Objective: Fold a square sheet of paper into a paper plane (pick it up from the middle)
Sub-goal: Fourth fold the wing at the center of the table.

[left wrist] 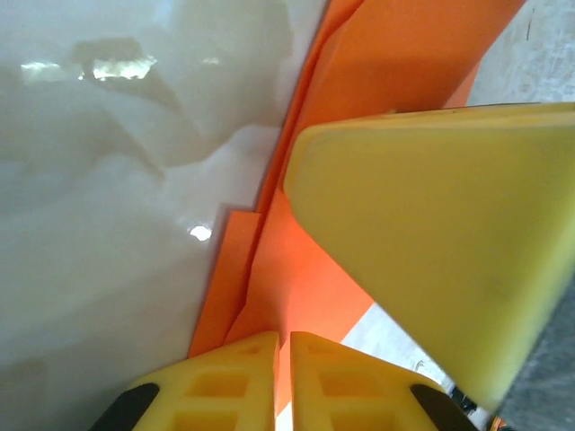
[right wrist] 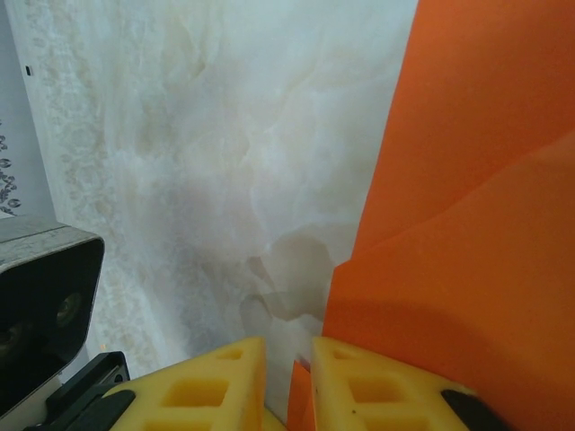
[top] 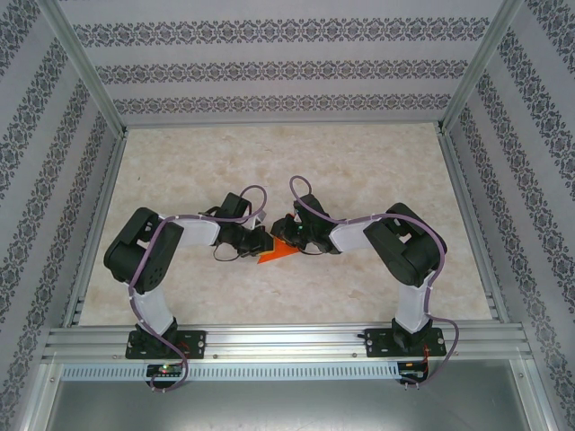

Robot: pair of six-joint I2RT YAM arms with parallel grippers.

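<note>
The orange paper [top: 280, 252], folded into a narrow pointed shape with several layers, sits between the two grippers at mid-table. My left gripper [top: 260, 239] is shut on the paper [left wrist: 310, 296]; its yellow fingertips [left wrist: 243, 368] pinch a crease that runs into the thin slit between them. Just to the right is my right gripper [top: 293, 235], its big yellow finger [left wrist: 431, 242] lying across the sheet. In the right wrist view its jaws stand a little apart. An edge of the paper [right wrist: 467, 224] reaches into the gap beside the right fingertip [right wrist: 377, 382]. The paper's folded layers spread up and to the right.
The pale marble table [top: 359, 171] stretches out behind and to both sides of the arms. Patterned walls and a metal frame [top: 85, 81] box it in. Both arms' elbows [top: 144, 247] bend outward near the front rail.
</note>
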